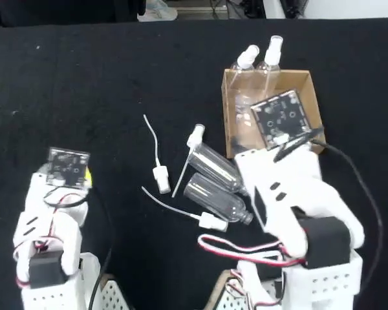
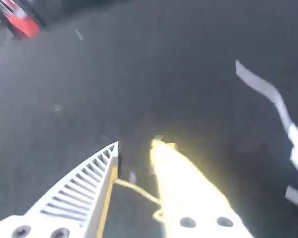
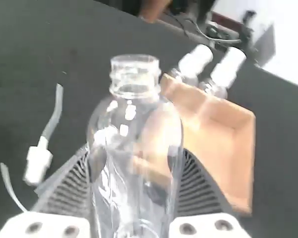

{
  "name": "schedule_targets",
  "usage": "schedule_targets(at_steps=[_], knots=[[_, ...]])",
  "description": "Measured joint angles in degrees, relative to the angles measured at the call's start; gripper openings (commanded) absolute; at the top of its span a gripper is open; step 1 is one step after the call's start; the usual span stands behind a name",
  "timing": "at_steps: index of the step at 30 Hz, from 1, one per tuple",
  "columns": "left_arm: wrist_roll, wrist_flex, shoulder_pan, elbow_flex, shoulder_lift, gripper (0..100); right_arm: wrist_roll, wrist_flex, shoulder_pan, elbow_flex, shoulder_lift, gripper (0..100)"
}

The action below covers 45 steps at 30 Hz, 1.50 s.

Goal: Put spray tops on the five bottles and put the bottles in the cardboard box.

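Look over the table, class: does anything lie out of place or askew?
Yes. Two bottles lie tipped on their sides beside the cardboard box, with three spray tops scattered loose around them. The right hand holds an open-necked bottle, no top fitted.

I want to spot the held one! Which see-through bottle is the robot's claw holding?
The clear plastic bottle with the open, topless neck, clamped in the right gripper. The two white-topped bottles are in the brown cardboard box.
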Motion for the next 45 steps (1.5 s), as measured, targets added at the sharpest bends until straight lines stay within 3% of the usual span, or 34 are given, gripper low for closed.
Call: schedule_targets(at_steps=[7, 13, 16, 21, 25, 32, 45], knots=[[0.4, 7.6, 8.0, -7.6, 16.7, 18, -2.3, -2.4, -3.1, 0.0, 0.0, 1.0], [-4.6, 11.0, 17.2, -12.4, 38.1, 18, -2.3, -0.5, 5.3, 0.0, 0.0, 1.0], [-3.7, 6.5, 19.1, -15.6, 45.9, 19, -2.3, 1.1, 9.1, 0.0, 0.0, 1.0], [10.5, -1.1, 21.8, -21.5, 58.4, 31, -2.3, 3.6, 10.7, 0.4, 0.0, 1.0], [17.7, -4.6, 25.7, -24.1, 68.5, 29, -2.3, 5.5, 12.8, 0.4, 0.0, 1.0], [20.8, -13.5, 26.3, -30.2, 83.9, 27, -2.3, 7.8, 15.5, 0.4, 0.0, 1.0], [21.2, -14.5, 26.5, -41.8, 104.8, 27, -2.3, 1.9, 15.7, 9.8, 0.0, 1.0]])
